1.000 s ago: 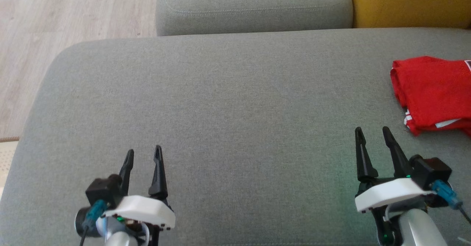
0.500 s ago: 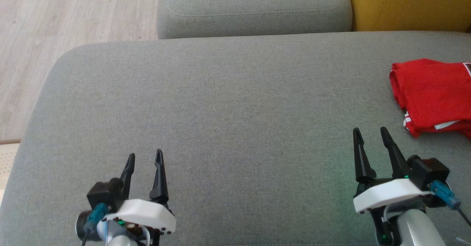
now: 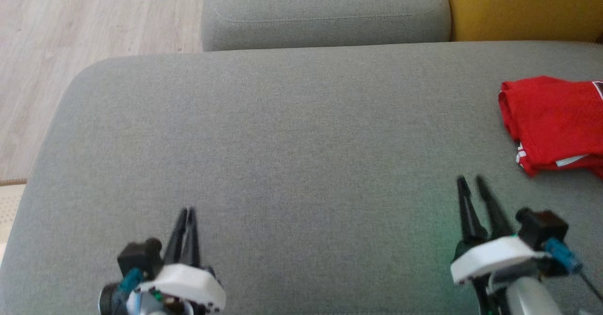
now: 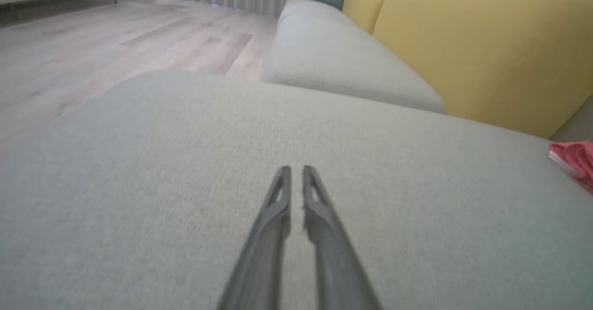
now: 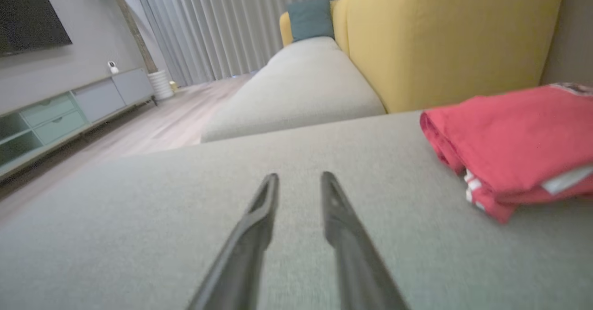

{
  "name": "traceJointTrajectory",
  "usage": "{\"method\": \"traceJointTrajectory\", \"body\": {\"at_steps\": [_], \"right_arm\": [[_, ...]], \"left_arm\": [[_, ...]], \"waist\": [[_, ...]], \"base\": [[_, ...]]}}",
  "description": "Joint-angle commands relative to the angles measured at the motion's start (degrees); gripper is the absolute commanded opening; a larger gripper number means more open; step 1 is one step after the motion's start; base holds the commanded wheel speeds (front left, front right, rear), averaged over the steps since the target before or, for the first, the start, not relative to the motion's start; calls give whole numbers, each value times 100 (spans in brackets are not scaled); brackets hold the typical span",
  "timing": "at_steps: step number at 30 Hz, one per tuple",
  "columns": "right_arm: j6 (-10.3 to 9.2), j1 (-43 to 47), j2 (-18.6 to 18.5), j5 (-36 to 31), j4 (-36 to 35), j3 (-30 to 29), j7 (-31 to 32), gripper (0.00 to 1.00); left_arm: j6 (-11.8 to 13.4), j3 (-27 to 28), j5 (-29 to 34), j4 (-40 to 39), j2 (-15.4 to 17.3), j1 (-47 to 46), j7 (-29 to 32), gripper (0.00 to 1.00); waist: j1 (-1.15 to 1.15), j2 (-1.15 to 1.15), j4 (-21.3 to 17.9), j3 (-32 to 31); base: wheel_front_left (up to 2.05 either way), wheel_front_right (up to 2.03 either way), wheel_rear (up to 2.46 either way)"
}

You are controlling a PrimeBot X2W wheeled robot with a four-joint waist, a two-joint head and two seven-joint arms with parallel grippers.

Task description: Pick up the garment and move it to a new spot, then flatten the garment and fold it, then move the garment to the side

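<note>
The red folded garment [image 3: 551, 122] lies just ahead and right of the half-open, empty right pincer [image 3: 471, 181]. The left pincer [image 3: 188, 210] is nearly shut and empty. The garment looks soft, light and floppy, so pinch its thick near edge.

Wide cushion [image 3: 301, 141]; garment [image 3: 553, 122] at right edge

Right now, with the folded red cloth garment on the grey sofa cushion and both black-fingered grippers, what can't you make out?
- Folded red cloth garment: in the head view and right wrist view it is cut off by the right edge, so its full outline is unknown.
- Garment, left wrist view: just a corner shows at the right edge.
- Left gripper and right gripper: blurred in the head view, so the finger gaps are unclear there.
</note>
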Motion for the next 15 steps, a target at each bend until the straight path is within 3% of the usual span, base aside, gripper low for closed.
{"method": "traceJointTrajectory", "body": {"at_steps": [1, 15], "right_arm": [[0, 51, 1, 0, 74, 0, 1, 0], [-1, 34, -2, 813, 30, -90, 178, 0]], "left_arm": [[1, 2, 0, 65, 1, 48, 0, 0], [-148, 173, -792, 66, 30, -13, 173, 0]], "waist": [[0, 0, 0, 0], [0, 0, -6, 11]], "base": [[0, 0, 0], [0, 0, 0]]}}
